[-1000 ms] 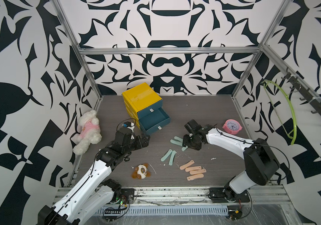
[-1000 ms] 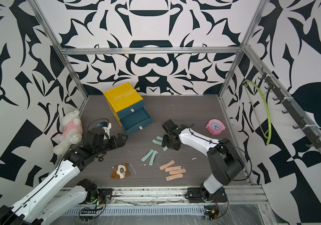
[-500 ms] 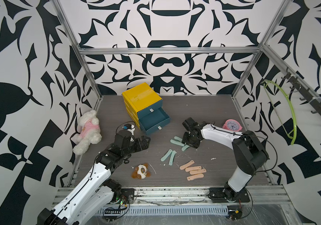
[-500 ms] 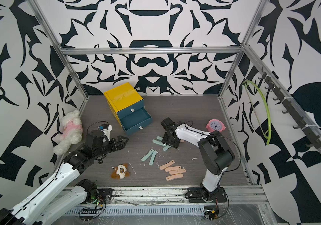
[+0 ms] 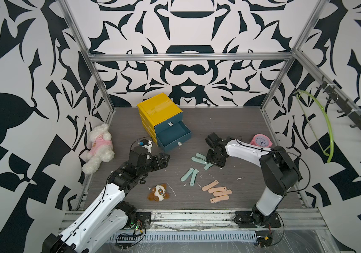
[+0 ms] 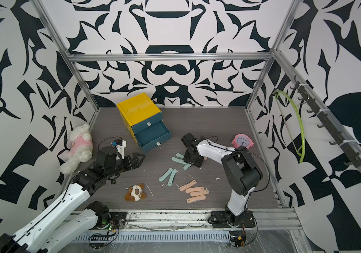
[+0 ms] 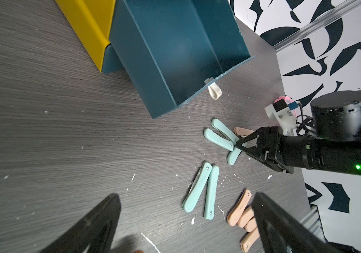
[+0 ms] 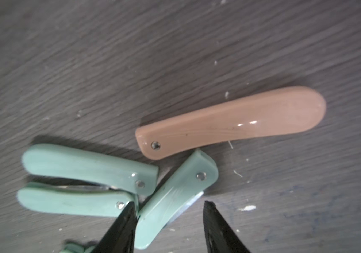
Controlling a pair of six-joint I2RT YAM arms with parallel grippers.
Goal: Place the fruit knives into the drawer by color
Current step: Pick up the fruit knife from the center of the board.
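Enclosure interior. We see walls (image 5: 186, 28) in a bold black-and-white leaf pattern, braced by an aluminium frame (image 5: 188, 57). The desk (image 5: 230, 122) is dark grey wood grain, flecked with white specks. A rail (image 5: 350, 108) of black hooks on one side wall carries a green hanger (image 5: 329, 131). Lighting is even.

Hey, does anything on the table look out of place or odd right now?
One peach knife lies alone beside the three teal knives at the right gripper, apart from the four peach knives near the front. The teal knife between its jaws shows a sliver of blade. White flecks dot the table.
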